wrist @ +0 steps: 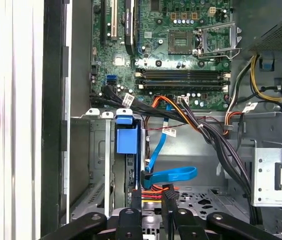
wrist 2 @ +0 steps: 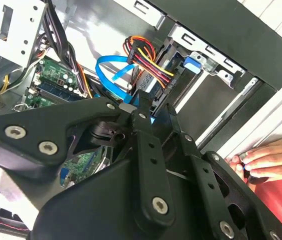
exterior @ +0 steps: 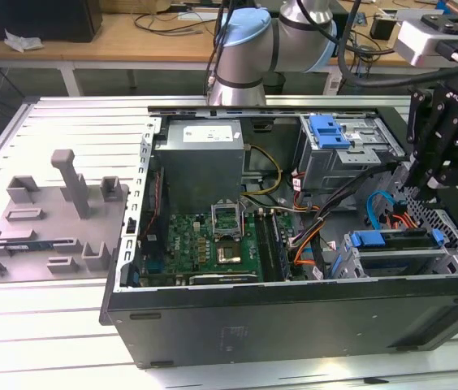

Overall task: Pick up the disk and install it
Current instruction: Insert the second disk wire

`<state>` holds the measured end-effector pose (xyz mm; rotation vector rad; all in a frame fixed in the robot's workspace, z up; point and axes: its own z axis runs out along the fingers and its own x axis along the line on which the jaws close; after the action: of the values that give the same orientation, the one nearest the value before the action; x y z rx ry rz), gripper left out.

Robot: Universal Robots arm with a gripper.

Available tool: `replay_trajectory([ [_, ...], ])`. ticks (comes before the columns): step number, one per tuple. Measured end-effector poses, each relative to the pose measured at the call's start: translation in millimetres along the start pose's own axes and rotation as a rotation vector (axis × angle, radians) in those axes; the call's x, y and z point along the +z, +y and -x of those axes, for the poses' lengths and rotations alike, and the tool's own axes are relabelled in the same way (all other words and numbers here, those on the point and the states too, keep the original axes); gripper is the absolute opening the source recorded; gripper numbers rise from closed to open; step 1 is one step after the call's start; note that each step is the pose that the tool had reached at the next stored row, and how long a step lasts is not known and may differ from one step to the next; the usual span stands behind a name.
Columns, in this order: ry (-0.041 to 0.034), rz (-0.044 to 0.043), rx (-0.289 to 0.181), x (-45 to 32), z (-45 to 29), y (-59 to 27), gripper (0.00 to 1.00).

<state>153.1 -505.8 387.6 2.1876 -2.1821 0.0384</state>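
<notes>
Gripper (exterior: 425, 188): black, two-fingered, at the exterior view's right edge, hanging over the right end of the open computer case (exterior: 294, 325). In the first wrist view (wrist: 151, 197) its fingers (wrist: 134, 200) stand a little apart, released, with red and yellow wires showing through the gap and nothing between them.

Disk (exterior: 398, 258): seated on edge in the lower drive bay, lower right of the exterior view, just below the gripper and apart from it. Its top is dark, with a blue tab at each end (wrist: 127, 139).

Blue data cable (exterior: 375, 207): loops between gripper and disk.

Blue bracket (exterior: 330, 130): lies on the upper drive cage, upper right of centre.

Motherboard (exterior: 213, 244): green, on the case floor at centre.

Power supply (exterior: 200, 150): grey box in the case's upper left corner.

Grey fixture (exterior: 50, 219): upright posts, on the slatted table (exterior: 66, 122), at the exterior view's left, outside the case.

Person's hand (wrist 2: 266, 160): holds a small black object outside the case wall.
</notes>
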Motion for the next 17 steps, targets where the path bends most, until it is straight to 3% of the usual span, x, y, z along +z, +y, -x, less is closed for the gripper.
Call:
replay_trajectory([
  [5,0.016,0.0001,0.0,-0.1,4.3,0.0,0.3],
  [12,0.0255,0.0001,0.0,2.1,5.3,0.0,0.3],
  [17,0.0428,0.0002,0.001,2.8,9.7,0.0,0.3],
])
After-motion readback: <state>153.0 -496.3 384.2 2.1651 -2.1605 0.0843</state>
